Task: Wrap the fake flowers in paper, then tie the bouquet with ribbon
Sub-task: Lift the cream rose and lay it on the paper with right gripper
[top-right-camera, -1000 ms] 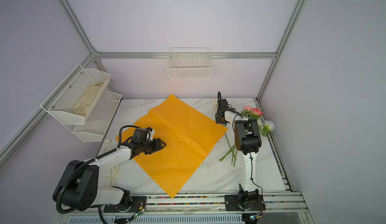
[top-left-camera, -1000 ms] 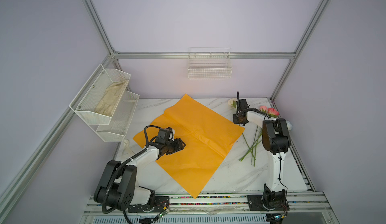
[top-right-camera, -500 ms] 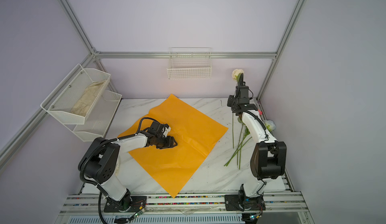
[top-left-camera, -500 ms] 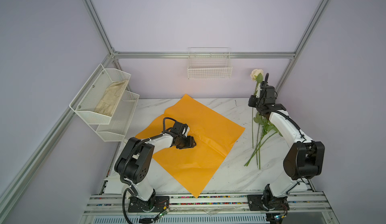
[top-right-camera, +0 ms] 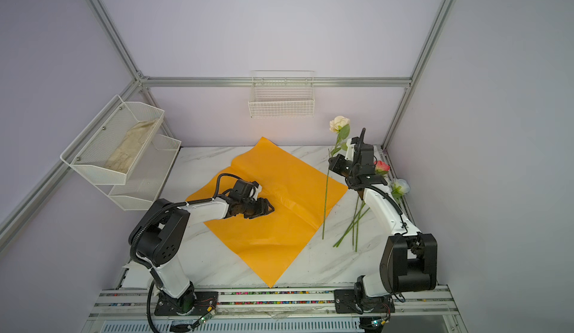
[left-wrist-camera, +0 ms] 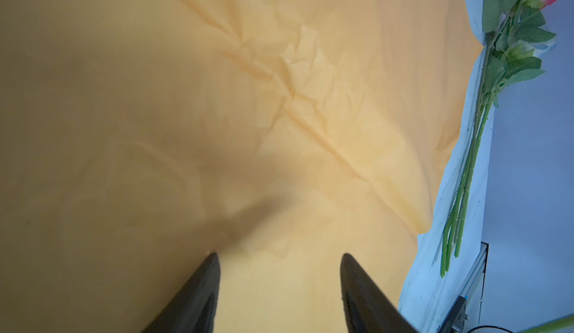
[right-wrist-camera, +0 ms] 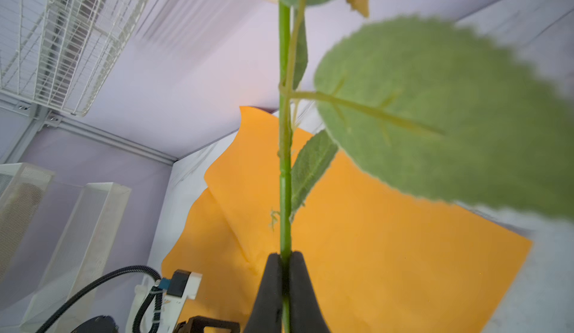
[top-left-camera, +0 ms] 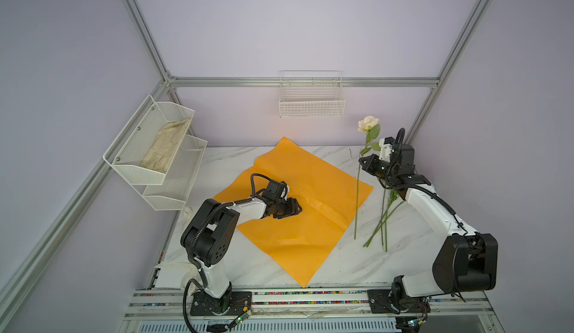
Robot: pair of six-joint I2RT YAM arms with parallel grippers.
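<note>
The bouquet's fake flowers are apart. My right gripper (top-left-camera: 363,162) (top-right-camera: 331,163) (right-wrist-camera: 285,255) is shut on the stem (right-wrist-camera: 285,160) of a cream rose (top-left-camera: 368,124) (top-right-camera: 338,123), held upright above the table's back right, its stem hanging past the paper's right corner. A pink-red rose (top-right-camera: 382,167) and a white one (top-right-camera: 400,187) lie beside that arm, stems (top-left-camera: 383,222) (left-wrist-camera: 466,166) toward the front. Orange wrapping paper (top-left-camera: 310,176) (top-right-camera: 279,173) (left-wrist-camera: 155,98) (right-wrist-camera: 388,238) lies spread and creased mid-table. My left gripper (top-left-camera: 296,208) (top-right-camera: 270,208) (left-wrist-camera: 279,256) pushes it right, open, holding nothing.
A white wire basket (top-left-camera: 311,104) hangs on the back wall. A two-tier mesh rack (top-left-camera: 174,188) on the left wall holds a beige cloth (top-left-camera: 164,148) in its upper tier. Metal rails run along the table's front edge (top-left-camera: 310,294).
The right gripper lifted the cream rose off the table, stood it upright, then shifted left and toward the front. The left gripper slid right across the paper, staying open.
</note>
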